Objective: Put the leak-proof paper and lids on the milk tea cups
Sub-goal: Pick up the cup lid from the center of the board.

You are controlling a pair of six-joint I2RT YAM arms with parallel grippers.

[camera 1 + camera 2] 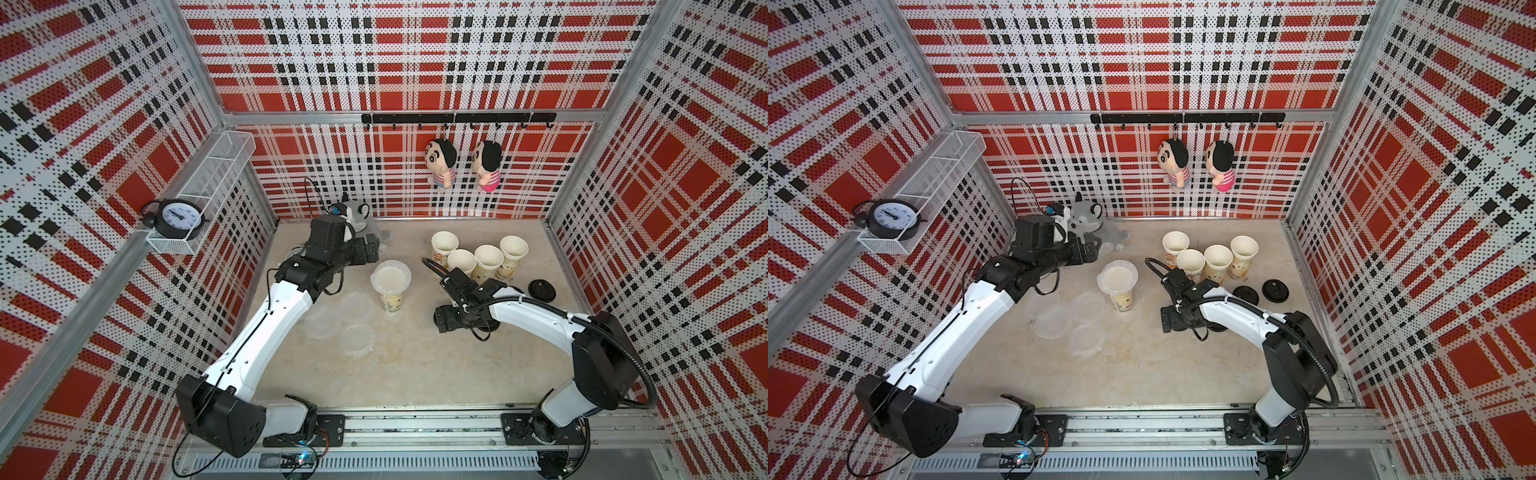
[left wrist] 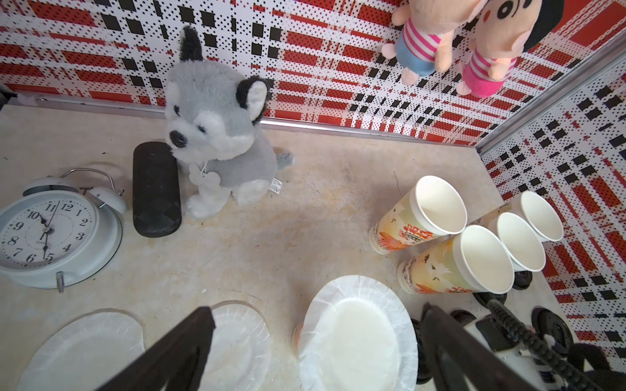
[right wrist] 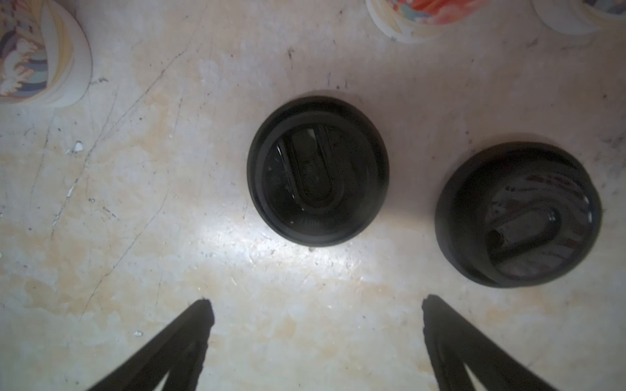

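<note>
Well, left gripper: I see its fingers spread wide with nothing between them. It hangs above the table toward the back wall, near the plush dog.
Right gripper: also spread wide and empty, low over the bare table surface. Two black lids lie ahead of its fingertips, and it does not touch them.
Covered cup: it stands upright and alone near the middle of the table. One sheet of leak-proof paper lies flat over its mouth, and the rim of the sheet sticks out all around.
Loose sheets: three more lie flat on the table beside the covered cup, on the left arm's side. They are close together, but I cannot tell if their edges overlap.
Open milk tea cups: four stand upright in a tight group toward the back wall, on the right arm's side. Their mouths are bare, and they are well apart from the loose sheets.
Other things: a white alarm clock and a black case are on the table, the case just beside the dog.
</note>
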